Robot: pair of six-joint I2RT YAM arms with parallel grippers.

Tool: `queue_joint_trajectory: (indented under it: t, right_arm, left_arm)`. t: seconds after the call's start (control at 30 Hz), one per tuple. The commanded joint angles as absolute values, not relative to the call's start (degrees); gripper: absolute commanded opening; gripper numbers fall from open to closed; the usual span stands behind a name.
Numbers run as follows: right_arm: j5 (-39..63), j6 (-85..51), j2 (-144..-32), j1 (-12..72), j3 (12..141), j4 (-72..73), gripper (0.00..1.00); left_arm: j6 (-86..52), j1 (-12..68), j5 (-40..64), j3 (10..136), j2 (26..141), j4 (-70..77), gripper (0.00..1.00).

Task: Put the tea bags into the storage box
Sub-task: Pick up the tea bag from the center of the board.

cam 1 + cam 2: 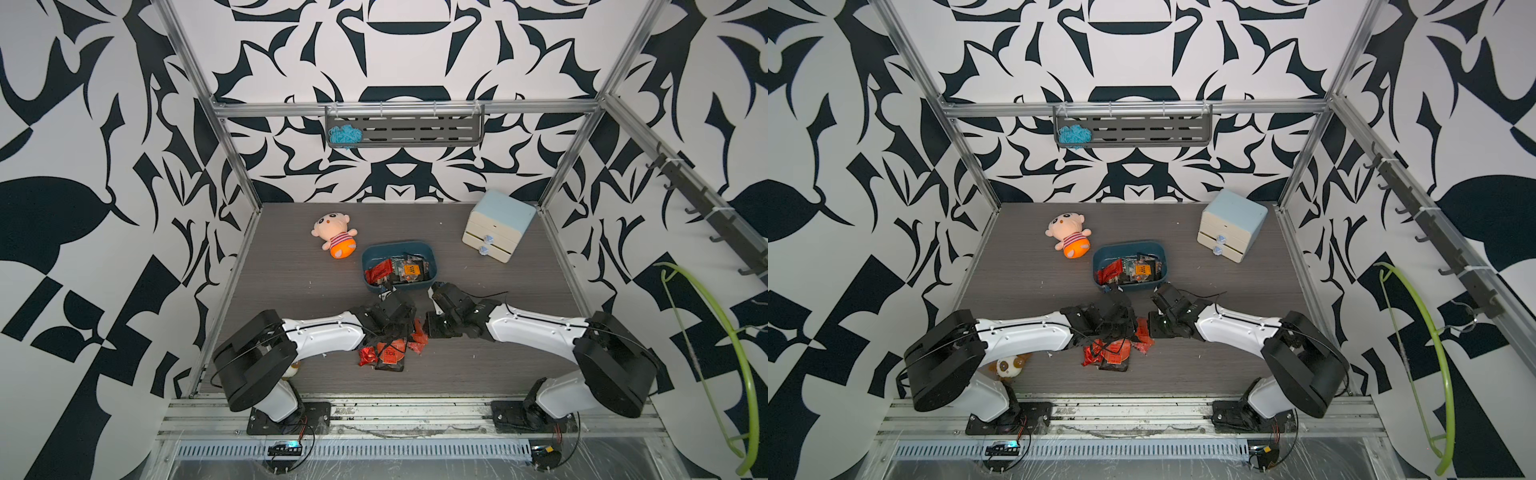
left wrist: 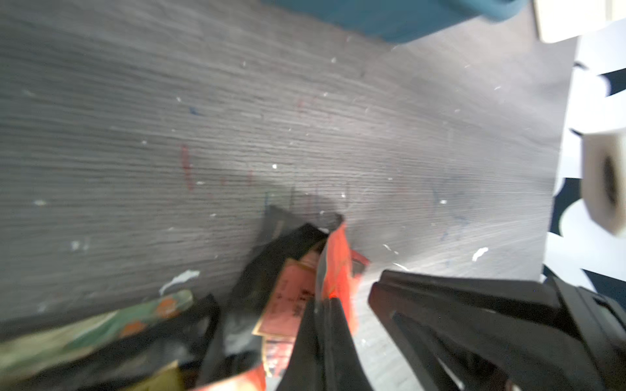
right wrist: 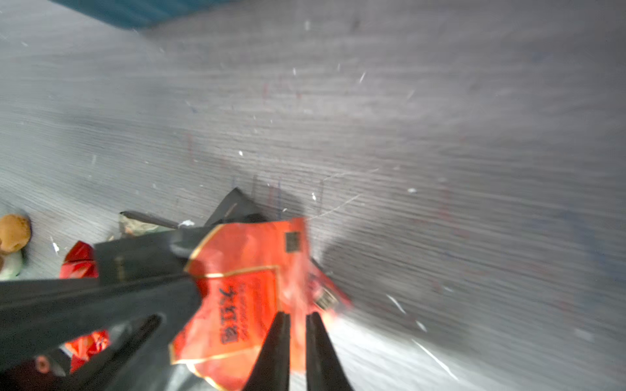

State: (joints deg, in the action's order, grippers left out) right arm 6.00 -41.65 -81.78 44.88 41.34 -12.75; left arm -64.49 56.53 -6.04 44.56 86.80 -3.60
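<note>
The left gripper [image 2: 323,301] is clenched on the edge of 1 red tea bag [image 3: 244,270], its 2 jaws pressed together with the foil pinched between them. That sachet hangs crumpled just above the grey wood-grain table [image 1: 291,299], over the loose pile of tea bags [image 1: 388,353] lying between the 2 arms.

The right gripper [image 3: 298,318] meets the same sachet from the opposite side. Its jaws stand a narrow slit apart with red foil showing in the gap; I cannot tell whether they pinch it.

The red sachet carries a gold-edged panel with a column of dark Chinese characters, too blurred to read, and a small dark square patch near 1 corner. In the pile, a black sachet shows an orange label [image 1: 390,355] with dark marks too small to read; crinkled red sachets lie beside it.

The storage box [image 1: 399,249] sits near the middle of the table, just beyond both grippers. It already holds several sachets [image 1: 380,272], red ones and black ones, 1 with an orange square label [image 1: 410,270] whose print cannot be made out.

A plush doll [image 1: 334,235] lies left of the box, and a cream 2-drawer cabinet [image 1: 498,226] stands well apart at the right rear.
</note>
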Motion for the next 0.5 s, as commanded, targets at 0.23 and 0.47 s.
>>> queue_joint_trajectory:
  t: [0.23, 0.47]
  right_arm:
    - [-9.15, -38.11, -69.28, 43.90, 42.74, -21.52, 0.25]
    - [-14.31, -37.91, -61.43, 43.53, 39.18, -20.33, 0.26]
  left_arm:
    - [-60.65, 56.34, -14.05, 45.87, 74.38, -19.43, 0.00]
    - [-52.20, 56.06, -21.34, 55.46, 71.41, -28.61, 0.00]
